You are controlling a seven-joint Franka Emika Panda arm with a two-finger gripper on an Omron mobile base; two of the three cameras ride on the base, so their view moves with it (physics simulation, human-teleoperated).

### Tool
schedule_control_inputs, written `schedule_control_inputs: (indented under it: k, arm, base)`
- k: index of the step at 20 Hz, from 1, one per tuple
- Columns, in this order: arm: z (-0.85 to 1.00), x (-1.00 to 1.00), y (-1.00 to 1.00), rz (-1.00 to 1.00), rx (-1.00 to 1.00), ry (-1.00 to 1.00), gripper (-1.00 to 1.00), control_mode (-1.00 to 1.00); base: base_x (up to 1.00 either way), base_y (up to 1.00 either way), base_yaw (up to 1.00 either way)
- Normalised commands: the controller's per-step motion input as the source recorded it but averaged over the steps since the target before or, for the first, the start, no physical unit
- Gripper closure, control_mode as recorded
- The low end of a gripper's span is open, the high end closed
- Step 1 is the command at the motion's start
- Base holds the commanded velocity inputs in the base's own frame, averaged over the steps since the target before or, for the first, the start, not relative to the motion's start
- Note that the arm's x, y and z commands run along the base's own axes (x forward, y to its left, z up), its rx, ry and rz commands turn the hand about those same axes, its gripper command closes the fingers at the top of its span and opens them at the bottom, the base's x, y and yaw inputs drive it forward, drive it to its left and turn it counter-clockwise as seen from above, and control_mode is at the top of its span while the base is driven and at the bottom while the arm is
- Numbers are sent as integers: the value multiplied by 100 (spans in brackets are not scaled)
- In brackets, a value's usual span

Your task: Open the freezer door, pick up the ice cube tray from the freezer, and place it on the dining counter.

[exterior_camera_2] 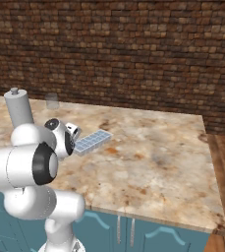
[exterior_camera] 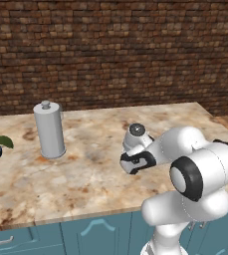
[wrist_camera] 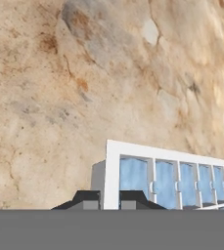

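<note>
Gripping ice cube tray (wrist_camera: pixel 172 183) by its short white rim, jaws closed on it, fingertips (wrist_camera: pixel 86 199) either side of rim. Tray low over the marbled counter (exterior_camera_2: pixel 153 147), whether touching — can't tell. Grey cylinder (exterior_camera: pixel 49 129) stands well apart to left; small glass (exterior_camera_2: pixel 52 101) near brick wall (exterior_camera: pixel 110 50).

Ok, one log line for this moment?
gripper: shut on tray rim | tray: over counter, touching or not unclear | phase: placing
</note>
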Motion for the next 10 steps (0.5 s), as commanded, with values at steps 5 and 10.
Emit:
schedule_control_inputs:
  k: [5,10]
  arm:
    - [0,3,0,-1,0,0,100,-100]
    - [0,4,0,-2,0,0,100,-100]
  base:
    - [0,0,0]
    - [0,0,0]
